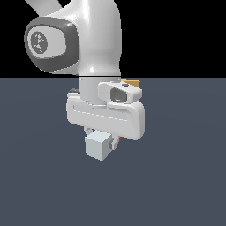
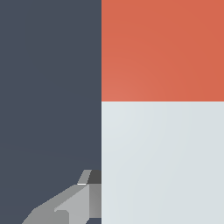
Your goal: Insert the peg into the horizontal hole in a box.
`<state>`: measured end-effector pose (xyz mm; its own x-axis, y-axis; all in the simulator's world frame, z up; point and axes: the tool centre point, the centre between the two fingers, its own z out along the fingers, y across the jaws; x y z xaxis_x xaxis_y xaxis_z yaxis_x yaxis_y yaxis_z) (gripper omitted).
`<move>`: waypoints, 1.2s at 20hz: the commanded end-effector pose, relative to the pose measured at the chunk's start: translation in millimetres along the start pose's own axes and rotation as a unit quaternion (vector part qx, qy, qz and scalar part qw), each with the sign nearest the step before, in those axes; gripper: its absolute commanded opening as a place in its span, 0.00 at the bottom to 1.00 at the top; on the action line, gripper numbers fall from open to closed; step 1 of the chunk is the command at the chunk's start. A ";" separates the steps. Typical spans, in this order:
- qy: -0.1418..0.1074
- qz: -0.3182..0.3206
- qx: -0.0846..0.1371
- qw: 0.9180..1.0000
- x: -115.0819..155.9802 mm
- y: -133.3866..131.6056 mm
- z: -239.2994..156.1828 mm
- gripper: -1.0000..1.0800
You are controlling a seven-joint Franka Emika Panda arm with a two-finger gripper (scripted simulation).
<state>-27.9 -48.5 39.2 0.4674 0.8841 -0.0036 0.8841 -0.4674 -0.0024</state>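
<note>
One arm fills most of your exterior view, its white wrist and hand block hanging over the dark slate counter [image 1: 39, 190]. Below the hand you see the pale grey-white end of the peg [image 1: 98, 146], a blunt square face pointing toward the camera, and it sits between the pincer's fingers, held at their tips. A small fleck of red-orange shows just beside that pale end on the exterior view's right, though it is too small for you to tell exactly what part it is. Your wrist view puts the peg very close to the lens: its red-orange end and its pale length meet at a straight line, and together they fill about half the picture. One grey finger [image 2: 72, 205] of the pincer shows there, lying right against the pale part of the peg, so you can read the pincer as closed around the bar, with only a narrow gap taken up by the peg itself. The second finger is hidden from you. Behind the wrist, in the exterior view, a sliver of the tan-orange box [image 1: 132, 83] peeks out. Its hole is out of sight.
</note>
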 end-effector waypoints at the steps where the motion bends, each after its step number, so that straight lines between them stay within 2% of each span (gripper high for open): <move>1: 0.001 -0.031 -0.002 1.000 16.0 12.2 -7.0 0.00; 6: 0.001 -0.096 -0.002 0.995 50.2 31.6 -17.1 0.00; 12: 0.001 -0.173 -0.002 0.985 93.7 48.3 -28.8 0.00; 18: 0.001 -0.247 -0.002 0.969 138.9 57.8 -40.2 0.00; 24: 0.001 -0.319 -0.002 0.948 184.6 60.0 -51.1 0.00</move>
<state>104.8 76.3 84.1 -0.1245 0.9922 -0.0015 0.9922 0.1245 -0.0036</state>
